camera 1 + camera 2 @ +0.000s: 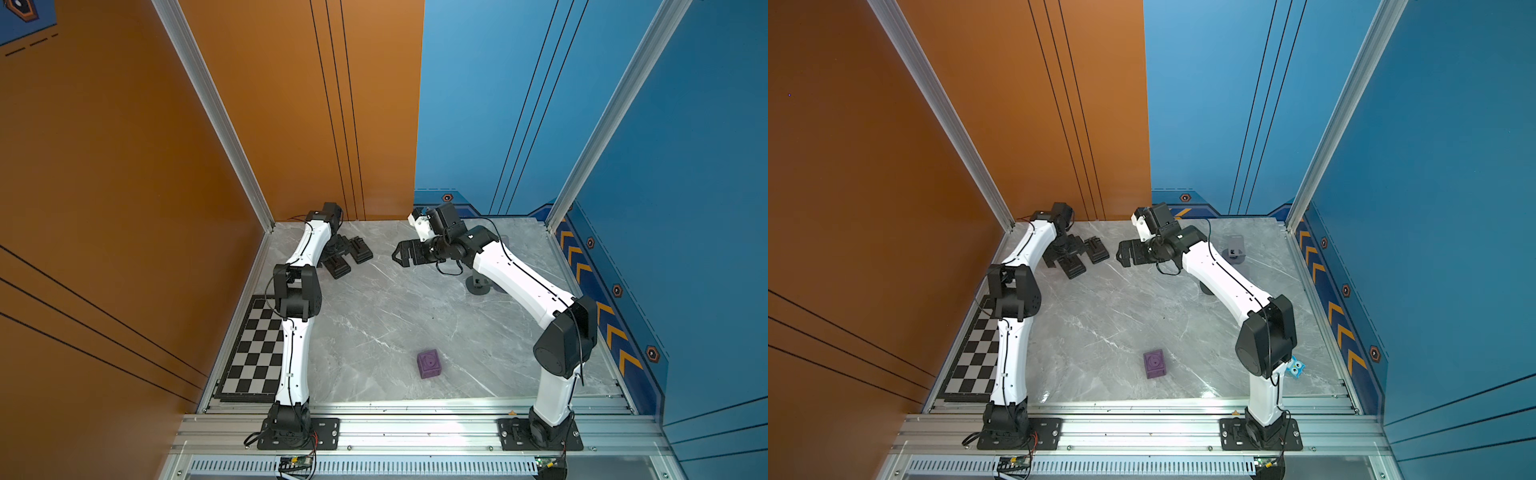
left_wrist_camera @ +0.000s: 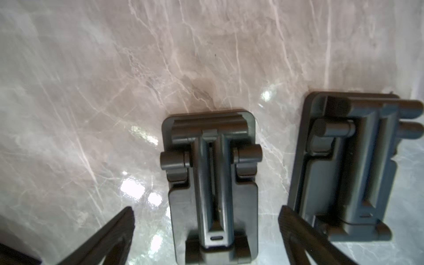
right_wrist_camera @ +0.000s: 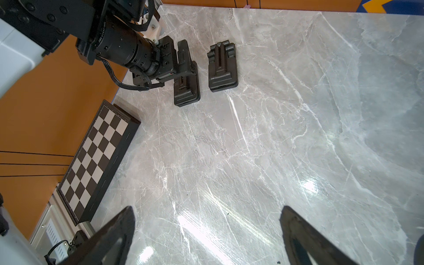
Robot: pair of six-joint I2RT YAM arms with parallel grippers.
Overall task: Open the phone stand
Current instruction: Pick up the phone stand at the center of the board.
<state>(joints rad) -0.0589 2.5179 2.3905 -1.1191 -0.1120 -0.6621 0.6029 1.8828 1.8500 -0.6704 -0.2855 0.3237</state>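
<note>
Aluminium rail (image 1: 415, 430), marble tabletop (image 1: 395, 316), orange wall (image 1: 104, 166)

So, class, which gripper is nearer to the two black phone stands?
Left. The left gripper hangs directly over one phone stand, open, the second phone stand just beside it. The right gripper, also open, hangs apart over bare table.

Two end effectors: the left end effector (image 2: 206, 208) and the right end effector (image 1: 401, 253). Two black folded phone stands: the first phone stand (image 2: 211, 183) below the left end effector, the second phone stand (image 2: 344, 172) just beside it. Apart from both end effectors: one purple cube (image 1: 429, 364), one checkerboard (image 1: 253, 353), one blue owl figure (image 1: 1296, 368), two grey objects (image 1: 1234, 246).
</note>
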